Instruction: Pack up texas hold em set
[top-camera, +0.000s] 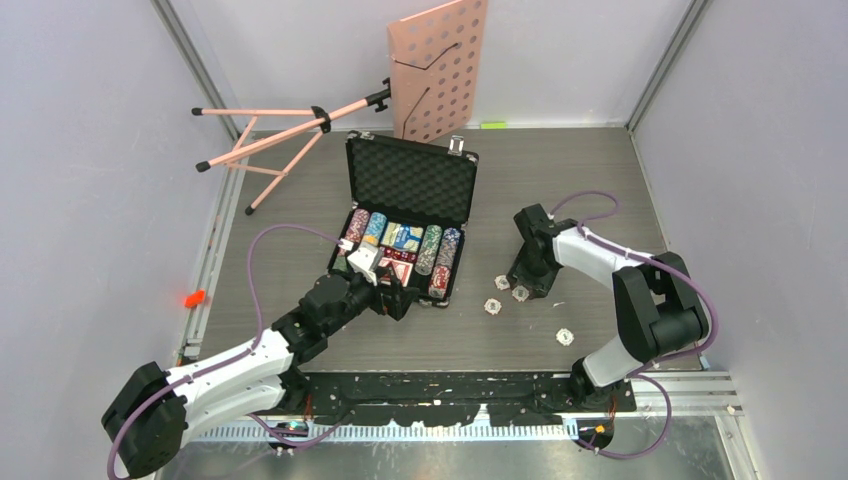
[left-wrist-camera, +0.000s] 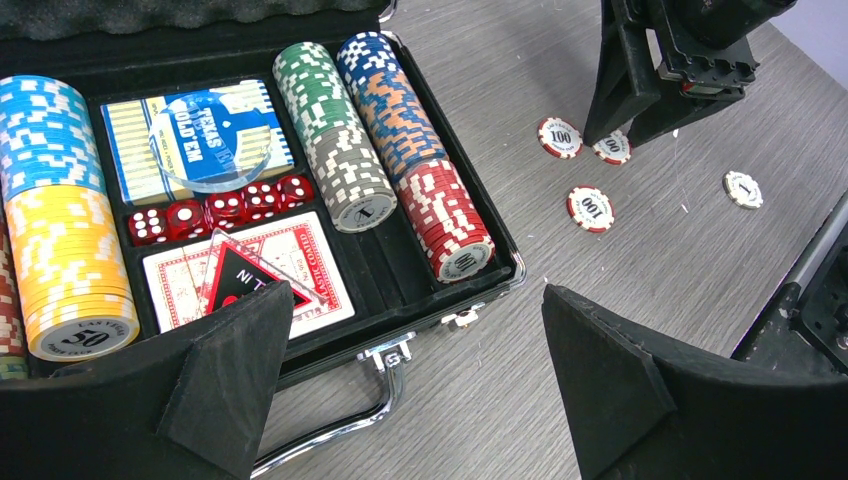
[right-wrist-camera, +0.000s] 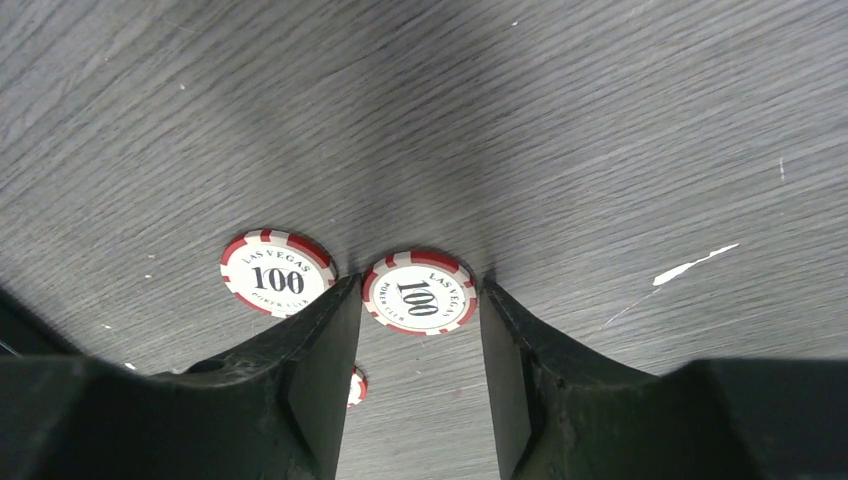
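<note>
The black case (top-camera: 350, 215) lies open on the table, its foam lid (top-camera: 410, 180) up. It holds rows of striped chips (left-wrist-camera: 340, 130), card decks (left-wrist-camera: 240, 265) and red dice (left-wrist-camera: 225, 207). My left gripper (left-wrist-camera: 418, 300) hangs open over the case's front edge and handle (left-wrist-camera: 385, 400), holding nothing. To the right, several loose chips (top-camera: 492, 306) lie on the table. My right gripper (right-wrist-camera: 420, 283) is down among them, open. A red-and-white 100 chip (right-wrist-camera: 418, 292) lies flat between its fingertips, close to both. A second 100 chip (right-wrist-camera: 278, 272) lies just left of the left finger.
A pink perforated music stand (top-camera: 440, 65) leans behind the case, its tripod legs (top-camera: 270, 140) spread at the back left. One whitish chip (top-camera: 565, 337) lies apart, nearer the right arm's base. A metal rail (top-camera: 215, 250) runs along the table's left side.
</note>
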